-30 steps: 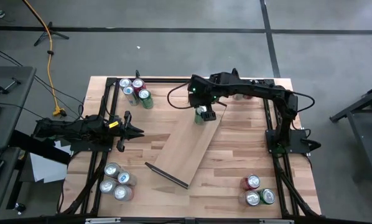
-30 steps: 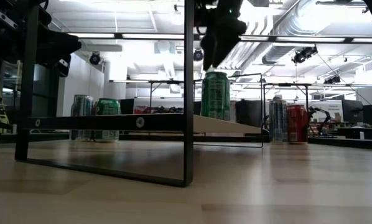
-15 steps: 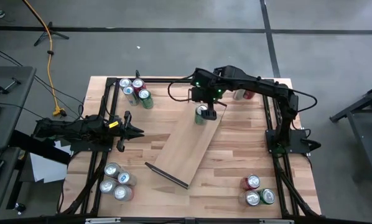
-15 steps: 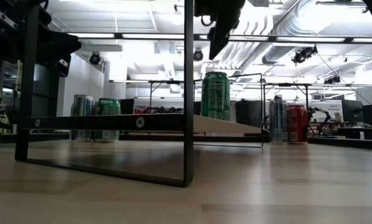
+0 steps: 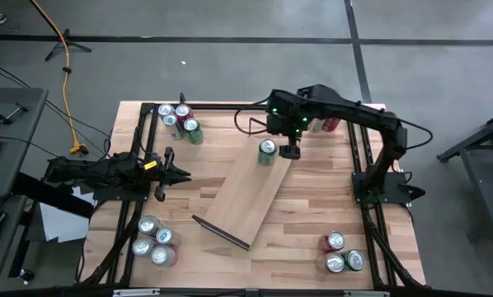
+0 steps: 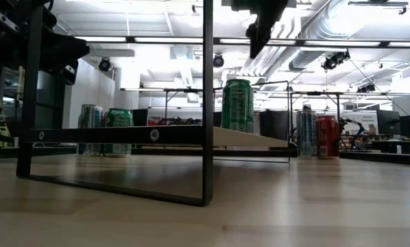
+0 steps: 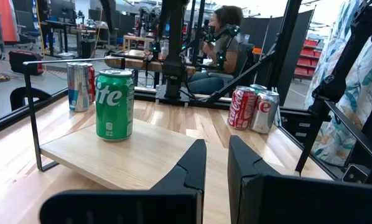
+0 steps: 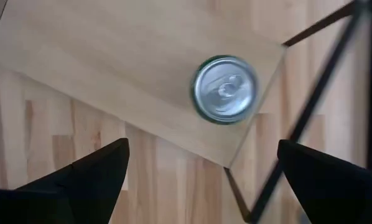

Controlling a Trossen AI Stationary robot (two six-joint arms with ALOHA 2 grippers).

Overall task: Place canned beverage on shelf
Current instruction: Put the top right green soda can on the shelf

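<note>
**Green can stands free on the shelf, right gripper open beside it**

You see the green aluminium drink can (image 5: 267,151) standing upright on the flat light-wood shelf board with thin dark metal end rails (image 5: 246,196), close to the board's far corner, beside one of the rails. In the left wrist view the same can (image 7: 114,104) sits near the edge of the board (image 7: 117,158), and nothing grips it.

Your right gripper (image 5: 290,151) is raised above the table, just beside the can and clear of it; its two dark fingers (image 8: 80,180) stand wide apart with nothing between them, and its wrist camera looks straight down on the can's silver top (image 8: 225,89). In the low view that gripper (image 6: 260,31) hangs above and to one side of the can (image 6: 237,105).

Your left gripper (image 5: 179,174) is held well above the left edge of the plank-patterned wooden tabletop (image 5: 312,206), well apart from the shelf, its fingers (image 7: 192,165) closed and empty.

Other cans stand in clusters near the table's corners (image 5: 179,120) (image 5: 156,241) (image 5: 341,252). A seated person (image 7: 217,43) shows in the room beyond the table
</note>
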